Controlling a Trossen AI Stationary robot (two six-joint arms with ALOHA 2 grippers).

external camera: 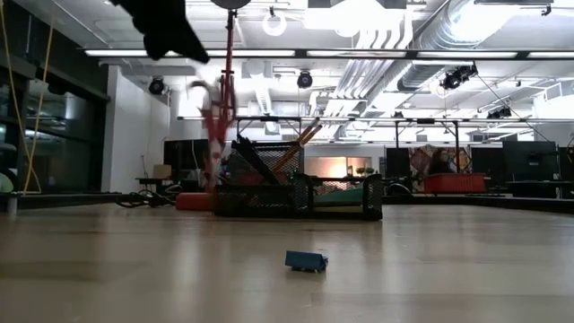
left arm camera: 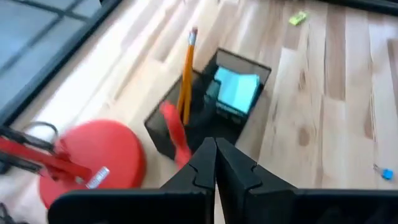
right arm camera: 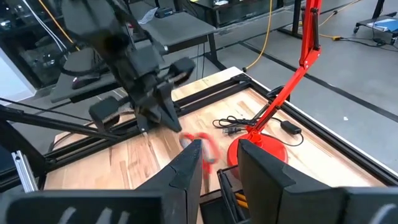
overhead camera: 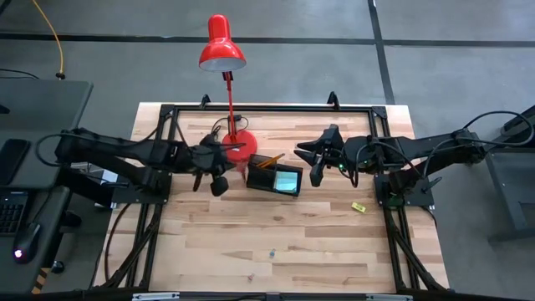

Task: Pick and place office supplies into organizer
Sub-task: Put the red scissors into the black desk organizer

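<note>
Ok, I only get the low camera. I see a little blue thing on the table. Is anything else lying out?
Observer: Yes, a tiny yellow block lies on the wooden table, on the right arm's side of the black rectangular organizer.
Operator: What's the teal thing inside?
Observer: A teal square sticky-note pad, flat in one compartment.
Operator: Is the left claw open?
Observer: No, the left gripper is shut, near the red lamp's round base.

The wooden bench (overhead camera: 209, 242) carried the organizer (overhead camera: 274, 179) beside the lamp base (overhead camera: 242, 144) near its far edge, a yellow block (overhead camera: 359, 206) toward the right edge, and a small blue piece (overhead camera: 272, 252) near the front.
</note>
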